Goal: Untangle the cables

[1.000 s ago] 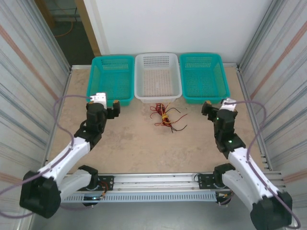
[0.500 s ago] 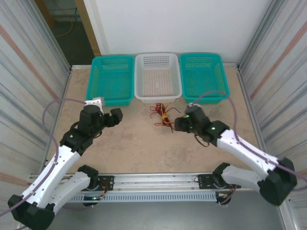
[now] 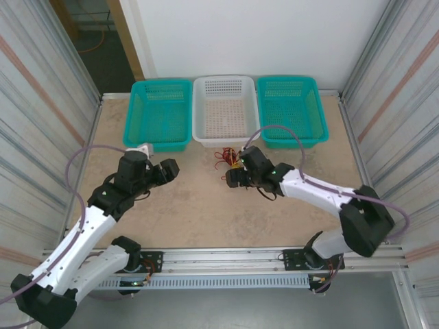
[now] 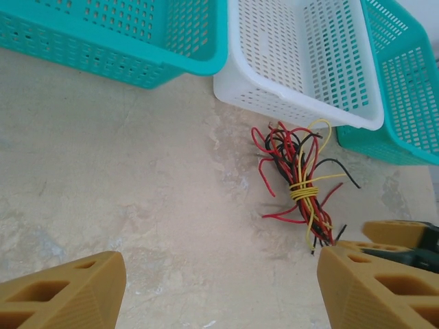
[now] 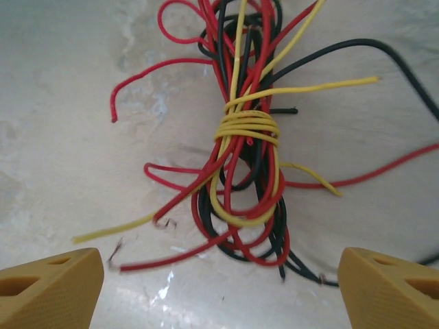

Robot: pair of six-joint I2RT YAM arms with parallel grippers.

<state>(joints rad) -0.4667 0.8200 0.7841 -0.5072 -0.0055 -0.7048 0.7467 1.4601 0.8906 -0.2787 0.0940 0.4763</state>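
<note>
The right gripper (image 5: pixel 219 282) is hovering, fingers spread, just over the knotted cables (image 5: pixel 247 130) while the left gripper (image 4: pixel 219 288) is hanging released, well apart.

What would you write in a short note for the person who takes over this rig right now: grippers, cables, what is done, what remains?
Left gripper: open, empty, to the left of the cables.
Right gripper: open, empty, poised at the near end of the bundle.
Cables: one red, yellow and black bundle on the table, in front of the white basket; a yellow wire is wound around its middle.
Done: nothing untangled yet.
To do: unwind the yellow wrap, separate the wires.
</note>
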